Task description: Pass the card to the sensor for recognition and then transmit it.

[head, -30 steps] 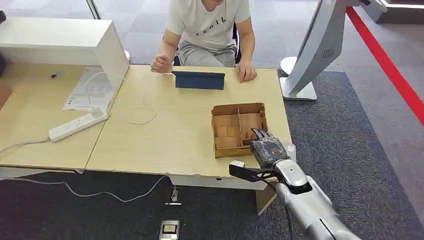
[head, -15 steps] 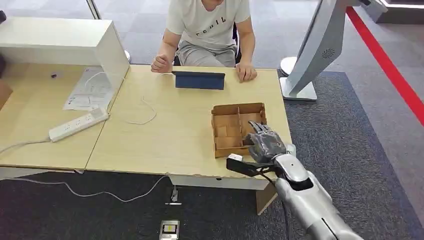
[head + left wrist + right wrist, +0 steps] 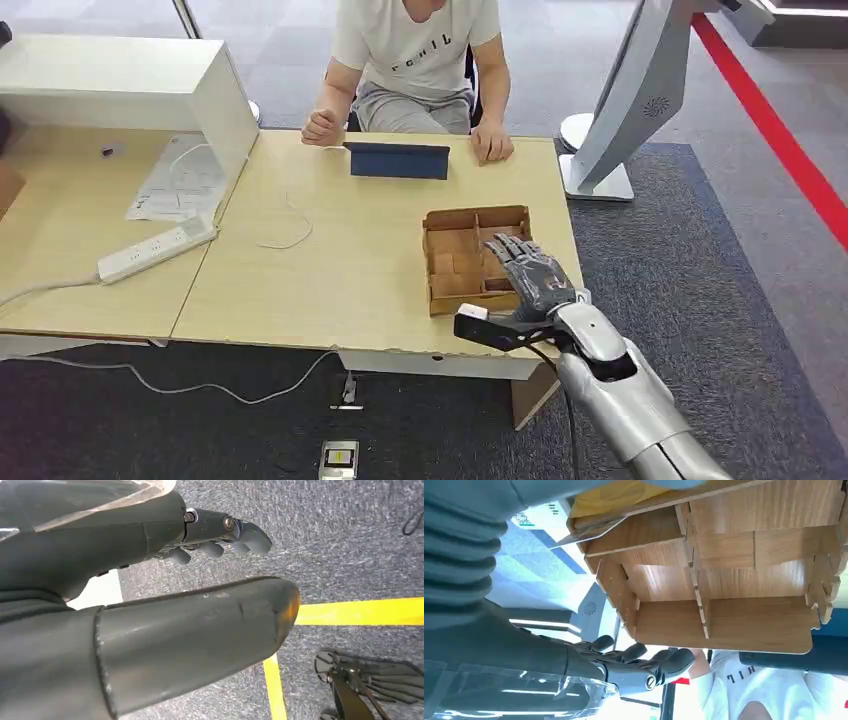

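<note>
The right robot hand [image 3: 532, 275] hangs over the wooden box [image 3: 478, 258], above the compartments on its right side nearest the robot. Its fingers [image 3: 634, 652] are stretched out and a little apart, and it holds nothing. In the right wrist view a thin card [image 3: 589, 531] pokes at a slant out of the box compartment closest to the wrist cover; from the head view I cannot make it out inside the box. The box itself stands on the bench [image 3: 350, 270], near the bench's right front corner. Beyond the box, at the far edge, a dark tablet [image 3: 398, 160] stands propped, and a person [image 3: 420, 50] sits behind it with both hands resting on the bench. Well to the left of the box lies a white power strip [image 3: 155, 250]. The left robot hand [image 3: 215, 535] hangs over grey carpet [image 3: 350, 540] crossed by a yellow line [image 3: 360, 611], fingers loosely extended and thumb apart, with nothing in it
</note>
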You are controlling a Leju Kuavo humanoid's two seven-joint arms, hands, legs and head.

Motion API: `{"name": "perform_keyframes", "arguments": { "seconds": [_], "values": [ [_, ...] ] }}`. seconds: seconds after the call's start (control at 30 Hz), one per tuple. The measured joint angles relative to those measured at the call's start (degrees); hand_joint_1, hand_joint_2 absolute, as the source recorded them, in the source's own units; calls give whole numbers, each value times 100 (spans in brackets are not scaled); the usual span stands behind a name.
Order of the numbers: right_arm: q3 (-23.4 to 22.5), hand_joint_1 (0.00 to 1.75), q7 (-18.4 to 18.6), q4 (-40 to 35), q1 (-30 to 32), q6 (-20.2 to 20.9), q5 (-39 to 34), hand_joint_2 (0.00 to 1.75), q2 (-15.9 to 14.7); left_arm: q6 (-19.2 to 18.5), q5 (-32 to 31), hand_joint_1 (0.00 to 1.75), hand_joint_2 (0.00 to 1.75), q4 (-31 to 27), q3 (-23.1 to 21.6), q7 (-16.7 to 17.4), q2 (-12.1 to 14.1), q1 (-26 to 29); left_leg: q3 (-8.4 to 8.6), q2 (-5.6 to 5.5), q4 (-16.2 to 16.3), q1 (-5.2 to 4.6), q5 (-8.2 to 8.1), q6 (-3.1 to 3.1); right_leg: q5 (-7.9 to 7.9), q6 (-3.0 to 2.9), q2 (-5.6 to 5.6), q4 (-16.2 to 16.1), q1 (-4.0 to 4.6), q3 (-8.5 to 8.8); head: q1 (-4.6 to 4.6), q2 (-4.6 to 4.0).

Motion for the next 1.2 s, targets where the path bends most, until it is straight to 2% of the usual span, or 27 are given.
{"name": "perform_keyframes", "arguments": {
  "seconds": [0.03,0.3,0.8,1.2],
  "values": [
    [4,0,4,-26,8,5,7,175,-2,4,2,0,0,0,0,11,2,0,0,0,0,0,0,0,0,0,0,0,0,0,0,0],
    [63,0,149,-193,31,142,114,175,-44,70,46,0,0,0,0,70,2,-1,-1,0,0,0,0,0,0,0,0,-1,0,0,0,0],
    [122,0,201,-225,26,221,147,175,-98,190,105,0,0,0,0,160,0,-2,-1,0,0,0,0,0,0,0,0,0,0,1,0,0],
    [131,0,225,-46,-43,166,184,175,-116,94,85,0,0,0,0,105,2,-4,-1,-1,0,0,0,0,0,0,0,0,0,1,0,0]
  ]
}}
